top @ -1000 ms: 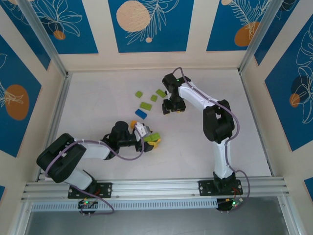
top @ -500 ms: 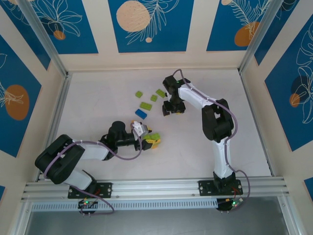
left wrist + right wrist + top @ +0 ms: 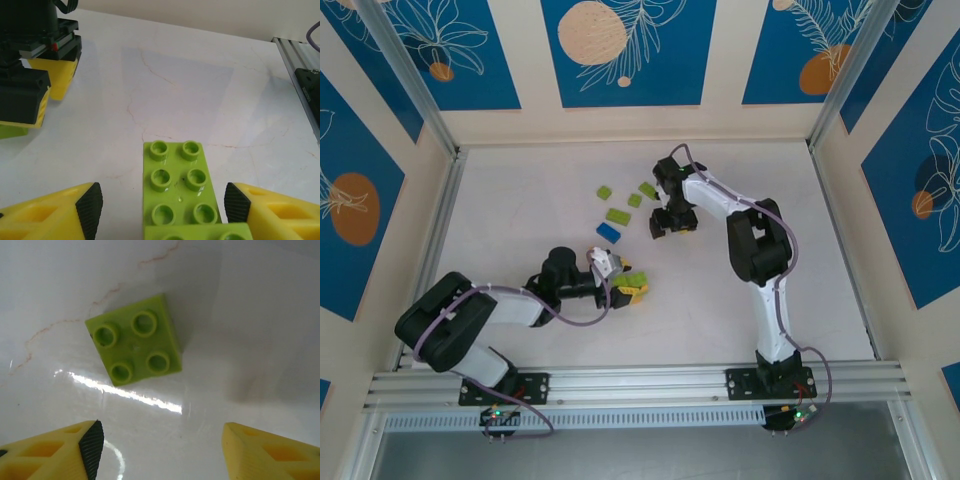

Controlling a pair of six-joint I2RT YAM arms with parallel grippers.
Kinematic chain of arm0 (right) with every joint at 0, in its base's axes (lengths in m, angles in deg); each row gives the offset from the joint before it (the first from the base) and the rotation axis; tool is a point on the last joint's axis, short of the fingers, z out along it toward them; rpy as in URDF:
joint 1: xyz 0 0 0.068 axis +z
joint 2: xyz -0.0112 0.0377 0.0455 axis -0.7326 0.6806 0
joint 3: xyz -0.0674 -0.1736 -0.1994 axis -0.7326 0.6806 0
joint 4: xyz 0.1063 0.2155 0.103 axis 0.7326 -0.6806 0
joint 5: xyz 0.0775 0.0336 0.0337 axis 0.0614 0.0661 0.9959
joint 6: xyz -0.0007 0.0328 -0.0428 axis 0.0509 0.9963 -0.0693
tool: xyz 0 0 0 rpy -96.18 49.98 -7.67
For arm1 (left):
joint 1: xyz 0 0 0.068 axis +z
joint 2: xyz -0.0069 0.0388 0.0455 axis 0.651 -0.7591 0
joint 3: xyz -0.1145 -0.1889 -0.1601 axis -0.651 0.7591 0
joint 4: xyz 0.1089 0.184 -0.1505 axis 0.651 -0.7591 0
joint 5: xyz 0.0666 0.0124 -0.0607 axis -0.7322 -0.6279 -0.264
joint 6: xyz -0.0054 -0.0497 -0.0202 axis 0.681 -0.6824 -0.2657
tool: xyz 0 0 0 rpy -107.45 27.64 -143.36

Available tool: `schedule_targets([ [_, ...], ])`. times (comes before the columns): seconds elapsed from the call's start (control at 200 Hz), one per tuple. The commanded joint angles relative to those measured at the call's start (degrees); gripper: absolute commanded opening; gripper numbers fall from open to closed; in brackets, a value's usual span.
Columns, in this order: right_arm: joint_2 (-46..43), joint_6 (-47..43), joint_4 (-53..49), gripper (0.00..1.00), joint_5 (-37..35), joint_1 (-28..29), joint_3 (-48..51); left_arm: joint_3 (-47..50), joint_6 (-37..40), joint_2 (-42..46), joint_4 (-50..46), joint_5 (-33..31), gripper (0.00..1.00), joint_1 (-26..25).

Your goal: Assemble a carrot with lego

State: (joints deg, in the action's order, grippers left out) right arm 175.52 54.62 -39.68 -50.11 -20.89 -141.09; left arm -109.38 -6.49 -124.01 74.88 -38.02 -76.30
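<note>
One lime brick (image 3: 134, 340) beyond spread right claw (image 3: 160, 440)

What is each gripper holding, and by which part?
Nothing. The left gripper stands open around a long lime brick, untouched; the right gripper is open near a square lime brick.

long lime brick (image 3: 180, 195) cut by bottom edge, fingers (image 3: 45, 217) of left hand (image 3: 159, 205) cropped, right hand (image 3: 159, 440) too

Lime brick (image 3: 134, 340) is smooth glossy plastic; the white table (image 3: 260, 300) shines, faintly veined like stone; finger pads (image 3: 90, 209) look ribbed black rubber; lower-frame rail (image 3: 640, 381) is brushed metal
</note>
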Motion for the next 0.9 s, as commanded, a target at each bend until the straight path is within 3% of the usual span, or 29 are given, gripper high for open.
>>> schedule_targets([
  [0.0,1.76,-4.14,0.97,0.66,1.74,-0.29,-3.57,-1.15,0.44,-1.45,1.37,2.24,0.69,0.72],
  [0.41,7.61,-6.94,-0.78,0.65,3.14,-0.73,-11.42,-1.80,1.01,-1.63,-0.31,1.74,0.65,0.79],
  [0.895,8.61,-6.88,-0.97,0.47,4.46,-1.45,-11.87,-2.16,1.19,-1.83,-1.02,1.45,0.62,0.88],
])
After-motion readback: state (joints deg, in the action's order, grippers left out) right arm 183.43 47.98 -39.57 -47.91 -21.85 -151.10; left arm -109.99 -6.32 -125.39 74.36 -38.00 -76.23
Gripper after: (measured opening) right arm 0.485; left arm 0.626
